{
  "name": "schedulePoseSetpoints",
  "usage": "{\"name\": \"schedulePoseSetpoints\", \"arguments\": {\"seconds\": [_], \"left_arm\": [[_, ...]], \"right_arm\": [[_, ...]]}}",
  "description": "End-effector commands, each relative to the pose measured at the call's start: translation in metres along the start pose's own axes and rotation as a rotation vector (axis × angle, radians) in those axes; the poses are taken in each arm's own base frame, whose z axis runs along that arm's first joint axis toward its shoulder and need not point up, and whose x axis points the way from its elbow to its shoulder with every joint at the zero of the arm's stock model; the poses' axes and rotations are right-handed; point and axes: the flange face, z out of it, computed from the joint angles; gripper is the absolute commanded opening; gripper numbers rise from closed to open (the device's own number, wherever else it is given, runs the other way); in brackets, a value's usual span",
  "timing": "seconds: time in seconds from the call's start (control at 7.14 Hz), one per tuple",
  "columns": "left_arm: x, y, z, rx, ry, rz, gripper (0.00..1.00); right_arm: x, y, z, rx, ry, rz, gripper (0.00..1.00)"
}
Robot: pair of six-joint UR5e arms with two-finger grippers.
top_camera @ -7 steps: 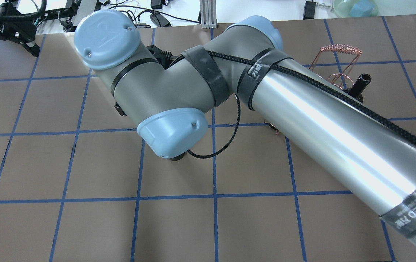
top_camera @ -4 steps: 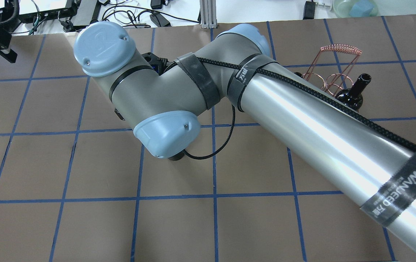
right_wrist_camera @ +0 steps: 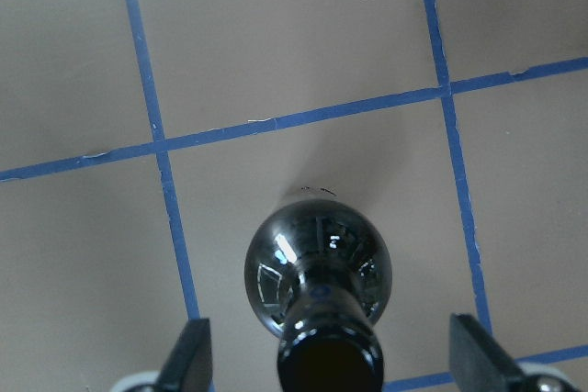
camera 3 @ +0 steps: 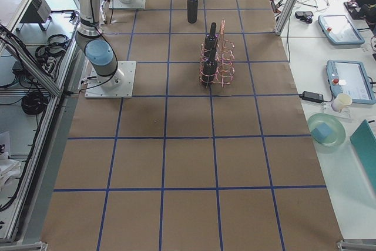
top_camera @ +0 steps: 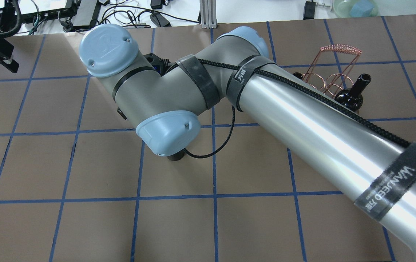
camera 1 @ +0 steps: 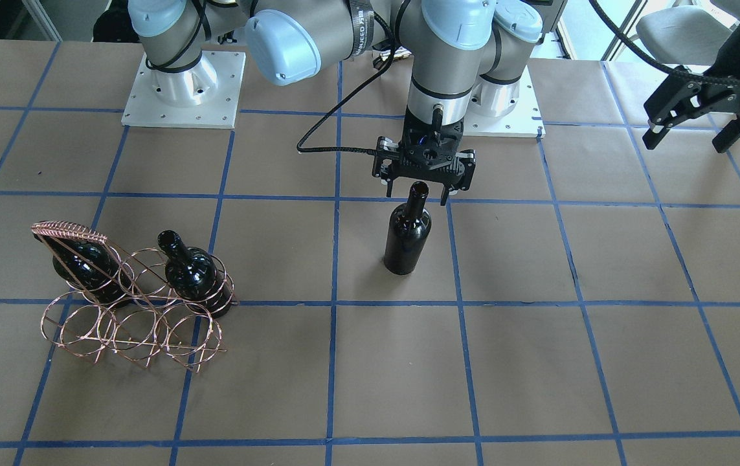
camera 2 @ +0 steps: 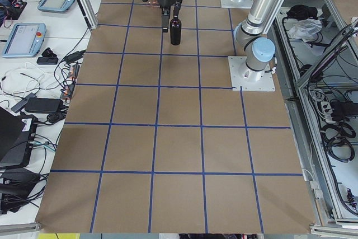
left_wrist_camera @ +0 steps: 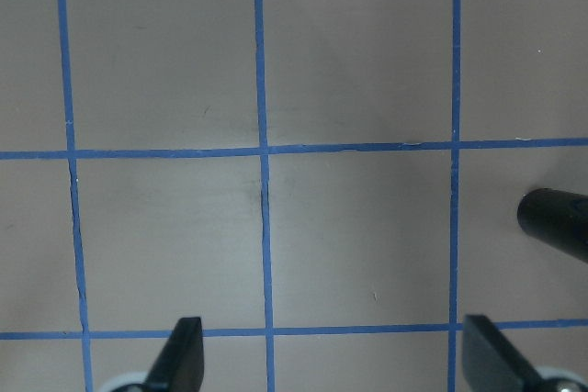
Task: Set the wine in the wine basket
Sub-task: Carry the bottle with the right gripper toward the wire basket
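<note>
A dark glass wine bottle (camera 1: 407, 236) stands upright on the brown table, apart from the basket. My right gripper (camera 1: 418, 191) is open, with its fingers on either side of the bottle's neck top. The right wrist view shows the bottle (right_wrist_camera: 317, 268) from above between the two spread fingers (right_wrist_camera: 191, 355). The copper wire wine basket (camera 1: 130, 323) stands toward my right with two more bottles (camera 1: 191, 272) in its back rings. My left gripper (camera 1: 687, 139) is open and empty, raised far off to my left.
The right arm's forearm (top_camera: 320, 138) hides most of the table's middle in the overhead view; the basket handle (top_camera: 340, 48) and one bottle neck (top_camera: 357, 89) show behind it. Cables and boxes (top_camera: 127, 14) lie along the far edge. A dark round object (left_wrist_camera: 556, 222) sits at the left wrist view's right edge.
The right arm has shifted, uncovering more of the basket and a bottle in it. The left gripper has moved a little lower and farther out to the left.
</note>
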Motion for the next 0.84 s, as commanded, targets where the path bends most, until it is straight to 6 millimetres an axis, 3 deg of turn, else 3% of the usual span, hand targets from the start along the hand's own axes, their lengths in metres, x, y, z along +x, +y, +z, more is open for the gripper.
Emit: {"name": "schedulePoseSetpoints", "arguments": {"seconds": [0.0,0.28,0.7], "left_arm": [[-0.004,-0.002,0.003,0.001,-0.007,-0.002,1.00],[-0.003,-0.002,0.004,0.002,0.004,-0.002,1.00],[-0.002,0.001,0.026,-0.041,0.015,-0.005,1.00]], "right_arm": [[-0.001,-0.002,0.003,0.004,-0.006,0.001,0.81],[-0.001,-0.002,0.003,0.005,-0.005,0.006,0.70],[-0.001,-0.001,0.005,0.002,-0.002,0.003,0.52]]}}
